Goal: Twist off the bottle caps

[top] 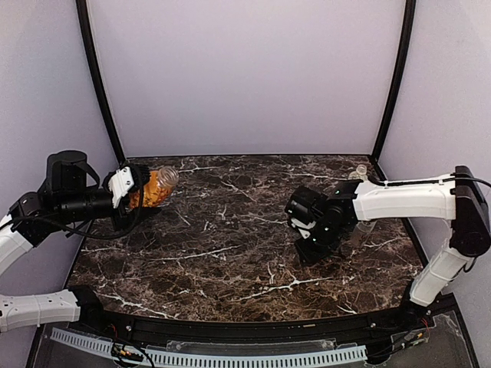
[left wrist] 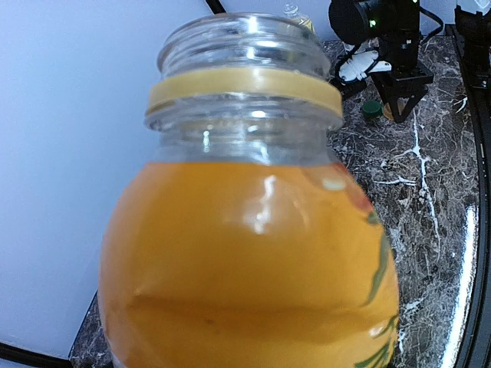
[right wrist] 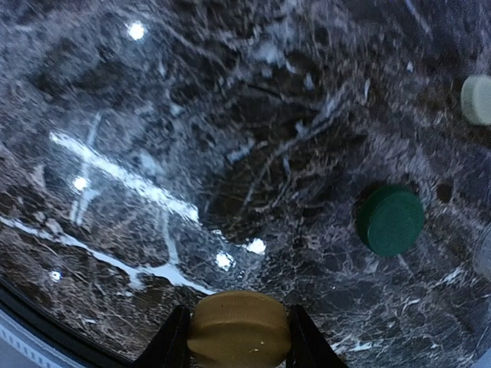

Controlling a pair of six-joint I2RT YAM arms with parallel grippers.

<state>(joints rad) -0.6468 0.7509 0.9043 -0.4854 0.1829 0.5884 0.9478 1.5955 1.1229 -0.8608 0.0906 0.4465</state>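
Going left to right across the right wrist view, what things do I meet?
Round gold-orange plastic screw cap → round dark green plastic cap → round cream-white plastic cap at the right edge.

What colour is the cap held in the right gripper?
Pale gold-orange; the cap shows best in the right wrist view.

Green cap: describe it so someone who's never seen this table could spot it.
Start at the dark marble table, on the right arm's side. Near the right end effector, which grips a tan cap, two loose caps lie flat. The green cap is the nearer, dark one; the pale cap lies farther off.
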